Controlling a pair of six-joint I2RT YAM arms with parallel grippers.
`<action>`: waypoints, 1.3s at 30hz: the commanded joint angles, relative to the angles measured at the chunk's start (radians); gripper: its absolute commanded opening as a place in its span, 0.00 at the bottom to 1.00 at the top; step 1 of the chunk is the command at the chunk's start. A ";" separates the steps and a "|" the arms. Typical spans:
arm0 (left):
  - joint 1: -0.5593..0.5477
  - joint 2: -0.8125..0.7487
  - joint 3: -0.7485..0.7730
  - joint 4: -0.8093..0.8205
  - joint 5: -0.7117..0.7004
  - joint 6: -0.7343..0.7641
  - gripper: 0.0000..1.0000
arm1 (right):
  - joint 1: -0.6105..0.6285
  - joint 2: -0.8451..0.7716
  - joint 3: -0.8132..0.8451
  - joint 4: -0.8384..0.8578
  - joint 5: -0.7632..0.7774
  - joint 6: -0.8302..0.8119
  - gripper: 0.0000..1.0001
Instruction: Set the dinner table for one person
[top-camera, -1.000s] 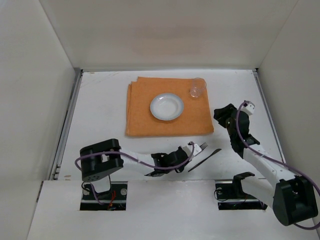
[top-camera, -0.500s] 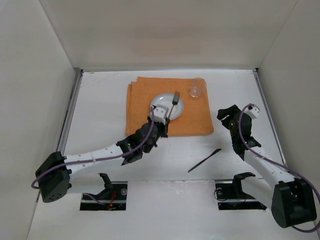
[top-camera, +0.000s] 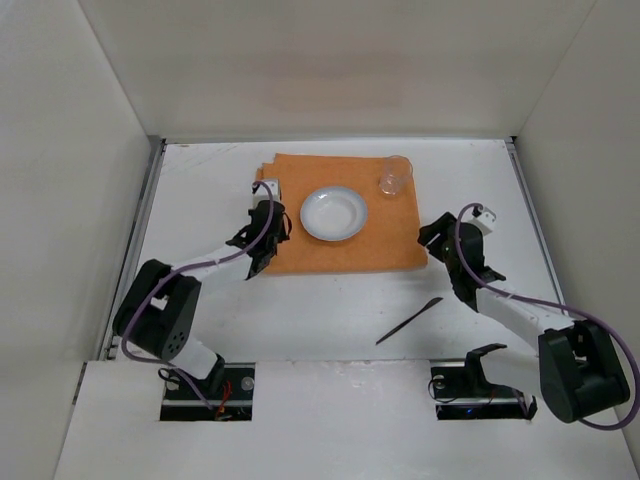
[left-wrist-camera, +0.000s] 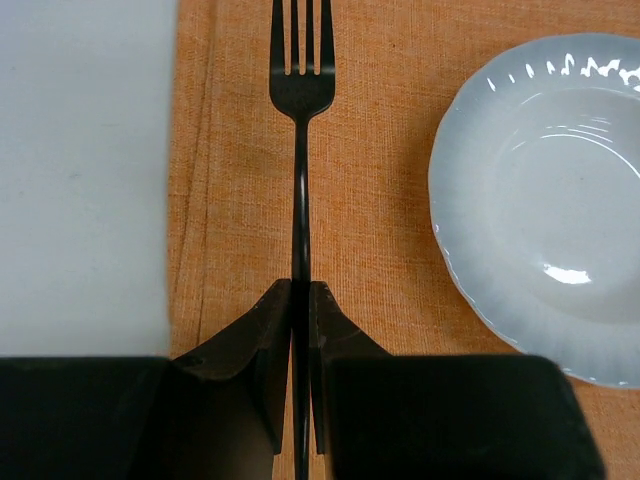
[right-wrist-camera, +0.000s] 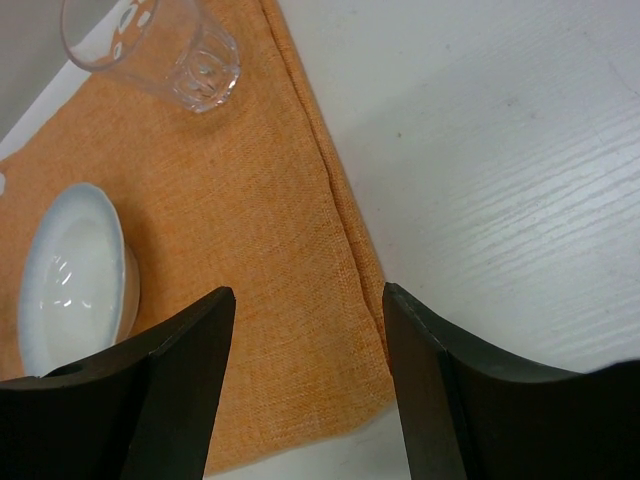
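Note:
My left gripper (left-wrist-camera: 300, 300) is shut on the handle of a black fork (left-wrist-camera: 300, 150). The tines point away, low over the left strip of the orange mat (left-wrist-camera: 380, 200), between its left edge and the white plate (left-wrist-camera: 550, 220). In the top view the left gripper (top-camera: 270, 205) is left of the plate (top-camera: 333, 213); the fork is hard to make out there. My right gripper (right-wrist-camera: 310, 300) stands open and empty above the mat's near right corner (right-wrist-camera: 250, 200), also seen from above (top-camera: 440, 240). The dinner table (top-camera: 200, 180) is white and matte.
A clear glass (top-camera: 393, 176) stands at the mat's far right corner, also in the right wrist view (right-wrist-camera: 165, 45). A black knife (top-camera: 410, 320) lies slanted on the table in front of the mat's near right corner. White panels wall the table.
The left arm carried the fork from near the knife, over the plate, to the mat's left strip. The right gripper opened wider and shifted slightly toward the mat's corner.

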 joint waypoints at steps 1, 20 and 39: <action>0.017 0.038 0.066 0.010 0.062 -0.008 0.05 | 0.012 0.007 0.048 0.072 0.011 -0.019 0.67; -0.012 0.111 0.120 -0.030 -0.065 -0.019 0.34 | 0.026 -0.019 0.047 0.069 0.006 -0.025 0.71; -0.936 0.008 0.040 0.014 -0.162 0.094 0.35 | -0.164 -0.365 -0.079 -0.042 0.089 0.070 0.19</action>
